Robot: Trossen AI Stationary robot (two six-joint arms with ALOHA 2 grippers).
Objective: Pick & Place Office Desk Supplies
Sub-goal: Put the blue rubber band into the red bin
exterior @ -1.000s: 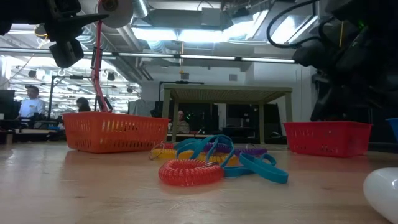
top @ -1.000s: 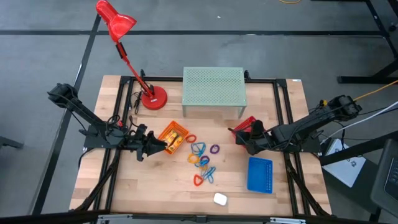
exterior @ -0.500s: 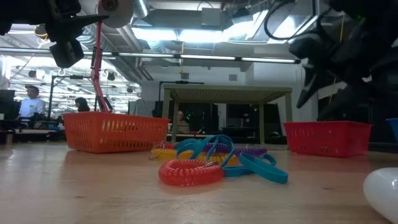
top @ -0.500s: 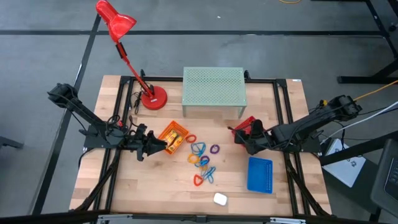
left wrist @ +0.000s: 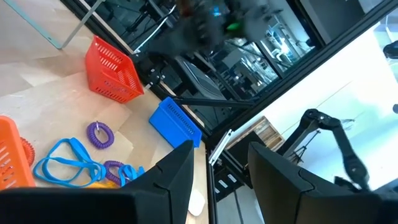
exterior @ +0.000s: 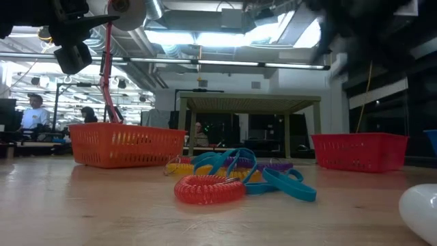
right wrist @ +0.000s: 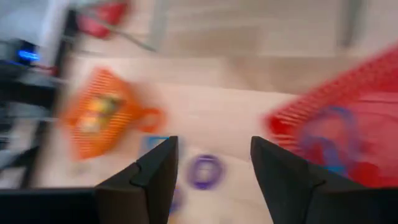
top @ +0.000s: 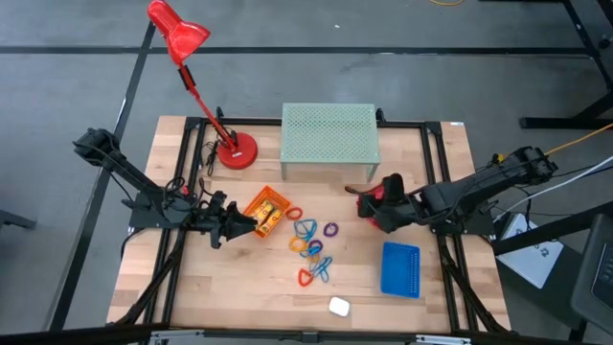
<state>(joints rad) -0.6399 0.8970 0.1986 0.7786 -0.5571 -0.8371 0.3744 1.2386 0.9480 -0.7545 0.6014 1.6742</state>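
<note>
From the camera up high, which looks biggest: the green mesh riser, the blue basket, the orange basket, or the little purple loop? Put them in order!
1. Green mesh riser, by far the biggest.
2. Blue basket.
3. Orange basket, which looks only a little smaller than the blue one, so those two are close.
4. Purple loop, the tiniest.

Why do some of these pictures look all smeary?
Right wrist view: everything streaks, so the red basket and orange basket look smeared behind the open right gripper. Low view: the dark arm at upper right is a blur, while the red coil is sharp. High view: crisp all over.
</note>
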